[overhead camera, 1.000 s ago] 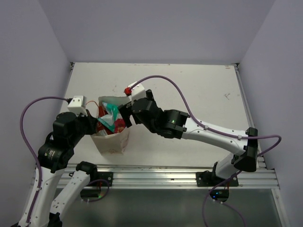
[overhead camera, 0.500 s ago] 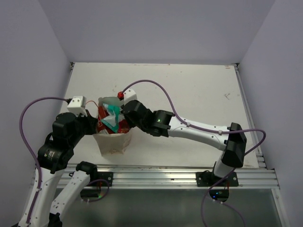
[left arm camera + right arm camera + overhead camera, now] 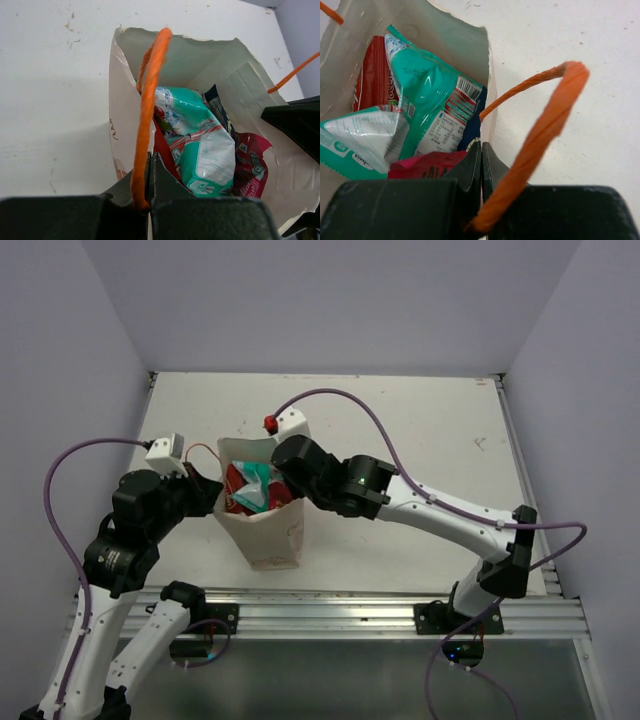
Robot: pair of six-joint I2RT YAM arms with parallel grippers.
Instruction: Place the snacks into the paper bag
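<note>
snacks: teal-and-white packet [image 3: 202, 150] on top inside paper bag [image 3: 265, 535], light, crinkly | bag: near-left on table [image 3: 430, 440], thin paper, likely tears, safest by handles | left gripper [image 3: 150, 167] pinches left string handle [image 3: 148, 110] | right gripper [image 3: 481, 156] pinches right string handle [image 3: 545, 125]

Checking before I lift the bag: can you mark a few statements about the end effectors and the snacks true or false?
1. The left end effector is shut on the paper bag's orange handle. True.
2. The right end effector hangs open. False: it is shut on the second handle.
3. The teal-and-white packet lies beside the bag. False: it is inside the bag.
4. The bag's mouth is open and faces up. True.
</note>
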